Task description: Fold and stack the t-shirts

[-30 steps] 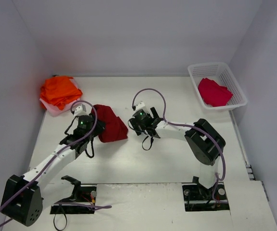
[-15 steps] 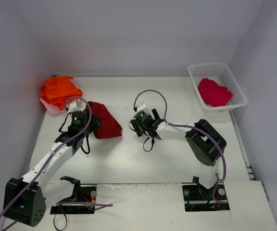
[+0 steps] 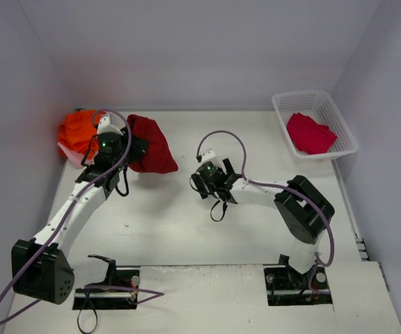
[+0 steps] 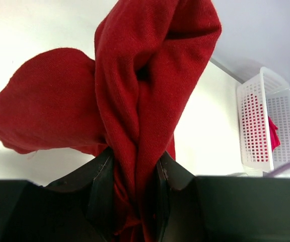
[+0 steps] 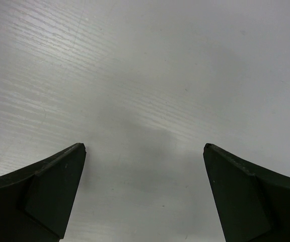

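L gripper (image 4: 135, 170) is clamped on the dark red t-shirt (image 3: 153, 145); wrist cam shows a bunched-up fold of the cloth pinched tight between the two black jaws, w/ the rest ballooning up and out to the left of the view; from the top cam that shirt sits at the back-left of the table (image 3: 186, 229), crumpled, not folded flat, hanging off the front of the gripper; it's just beside the orange t-shirts (image 3: 75, 129), which are heaped in the back-left corner right by the wall, w/ the L wrist in between the two; there's a sliver of paler cloth poking out along the near edge of the orange heap, prob the pale pink t-shirt (image 3: 64, 150), but it's too small a bit to be sure; R gripper (image 5: 145, 151) has its jaws spread wide w/ nothing between them, only bare white tabletop showing in the gap on its wrist cam; top cam puts it low over the middle of the table, well apart from the red shirt; crimson t-shirt (image 3: 310, 133) is lying loose inside the white lattice basket (image 3: 326, 99) in the back-right corner, well away from the L arm.
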